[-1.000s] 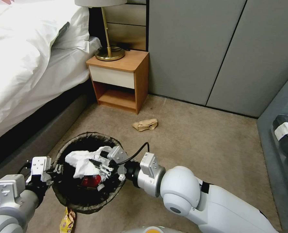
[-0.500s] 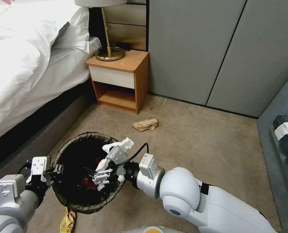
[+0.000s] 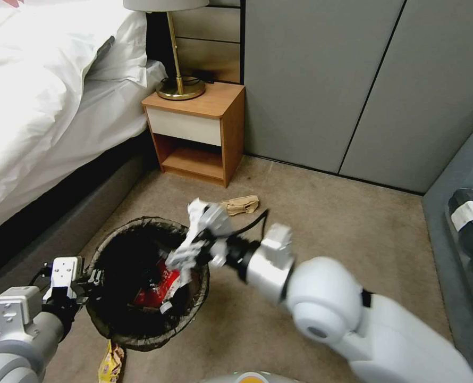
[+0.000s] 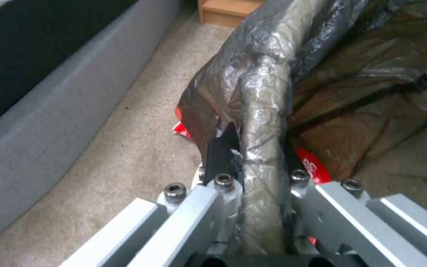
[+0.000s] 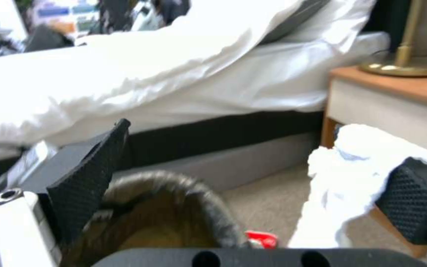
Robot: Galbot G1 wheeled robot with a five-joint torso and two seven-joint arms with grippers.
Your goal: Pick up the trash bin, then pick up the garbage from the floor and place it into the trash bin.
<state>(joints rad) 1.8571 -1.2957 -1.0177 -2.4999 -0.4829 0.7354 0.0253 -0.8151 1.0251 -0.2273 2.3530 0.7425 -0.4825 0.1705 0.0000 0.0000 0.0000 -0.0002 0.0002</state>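
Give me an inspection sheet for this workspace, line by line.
Surface: tan carpet, open floor by the wall.
Job's things: trash bin, dark liner over its rim, red wrapper inside. Tan paper bag and yellow packet lie on the carpet. White tissue rests against one pad of the right gripper.
Clutter: dark bundle with a white label at the right edge.
Grippers: left gripper shut on the bin's rim; right gripper open, above the rim's far side.
Cables: black cable looping at the right wrist.
Surroundings: bed, nightstand with lamp, grey wall panels.
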